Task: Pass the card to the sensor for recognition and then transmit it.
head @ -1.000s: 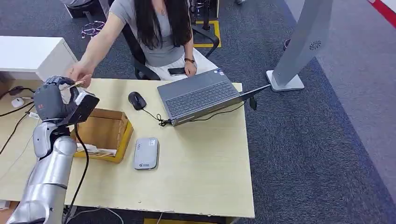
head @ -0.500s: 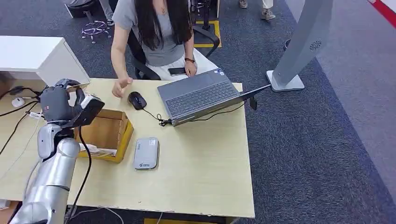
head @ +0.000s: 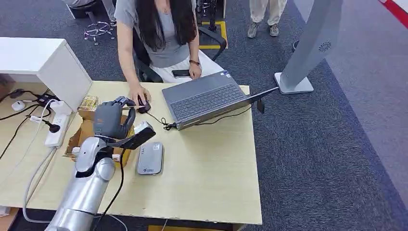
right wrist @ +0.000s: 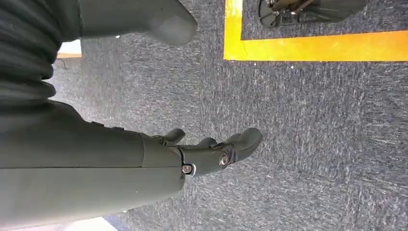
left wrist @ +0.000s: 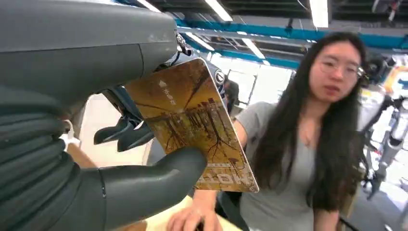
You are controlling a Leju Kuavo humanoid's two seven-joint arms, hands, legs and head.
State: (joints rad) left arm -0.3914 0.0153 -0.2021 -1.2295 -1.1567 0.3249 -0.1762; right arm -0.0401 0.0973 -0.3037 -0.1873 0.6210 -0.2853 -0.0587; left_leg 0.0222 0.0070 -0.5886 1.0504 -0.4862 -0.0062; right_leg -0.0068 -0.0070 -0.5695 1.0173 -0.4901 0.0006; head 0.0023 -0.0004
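Above the pale wooden bench (head: 202,159), the left hand (head: 111,119) pinches a golden-brown printed card (left wrist: 192,120) between thumb and fingers (left wrist: 122,132). Scanning on the flat grey sensor box (head: 150,158) probably remains, then the handover.

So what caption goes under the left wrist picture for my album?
Left hand holds a golden card up before a seated person.

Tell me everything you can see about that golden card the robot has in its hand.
The card is a thin, flat rectangle with rounded corners, golden-brown, printed with dark tree-like branches, a small arrow and pale lettering. It looks like glossy plastic. The left hand pinches it between the thick grey thumb and darker fingers, holding it above the desk, near the cardboard box.
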